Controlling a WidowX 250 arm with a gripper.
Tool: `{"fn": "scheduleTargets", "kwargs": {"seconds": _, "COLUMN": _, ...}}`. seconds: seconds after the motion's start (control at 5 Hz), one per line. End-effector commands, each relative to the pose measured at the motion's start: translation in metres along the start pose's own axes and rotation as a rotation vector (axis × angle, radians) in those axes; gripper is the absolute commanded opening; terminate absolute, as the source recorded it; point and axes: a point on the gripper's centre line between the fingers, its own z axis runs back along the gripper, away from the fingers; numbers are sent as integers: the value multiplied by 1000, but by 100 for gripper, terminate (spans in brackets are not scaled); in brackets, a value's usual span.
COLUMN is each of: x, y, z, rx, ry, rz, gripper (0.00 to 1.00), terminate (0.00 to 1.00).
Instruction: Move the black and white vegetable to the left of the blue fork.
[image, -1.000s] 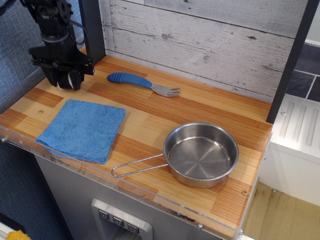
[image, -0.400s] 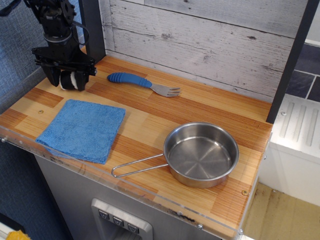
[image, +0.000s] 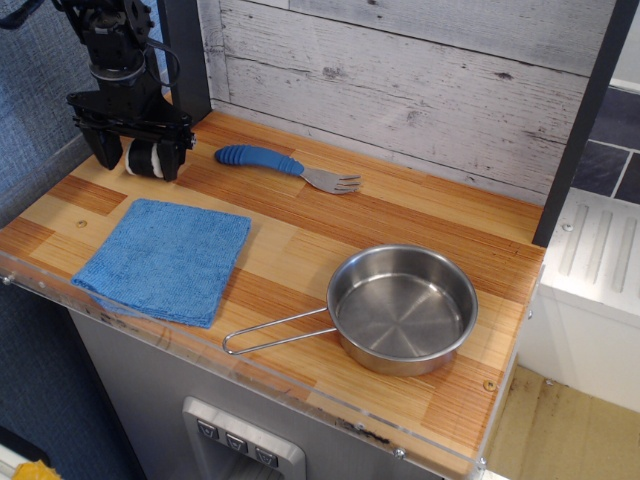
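The black and white vegetable (image: 146, 159) is a small roll with a black wrap and a white end. It lies on the wooden counter (image: 300, 235) at the far left, to the left of the blue fork (image: 262, 159). The fork's silver prongs point right. My gripper (image: 138, 156) hangs straight over the roll with its black fingers (image: 172, 160) spread wide on either side of it. The jaws are open and do not seem to press on the roll.
A folded blue cloth (image: 165, 258) lies in front of the gripper. A steel pan (image: 402, 308) with a wire handle stands at the front right. A dark post (image: 185, 55) rises just behind the gripper, before the plank back wall.
The gripper's fingers have spread apart and let go of the roll, which now rests on the counter between them. The gripper has shifted slightly right.
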Motion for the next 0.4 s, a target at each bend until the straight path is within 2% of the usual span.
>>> {"fn": "scheduleTargets", "kwargs": {"seconds": 0.0, "x": 7, "y": -2, "z": 39, "rx": -49, "ry": -108, "rz": 19, "gripper": 100, "terminate": 0}}
{"fn": "scheduleTargets", "kwargs": {"seconds": 0.2, "x": 10, "y": -8, "z": 55, "rx": -30, "ry": -103, "rz": -11, "gripper": 100, "terminate": 0}}
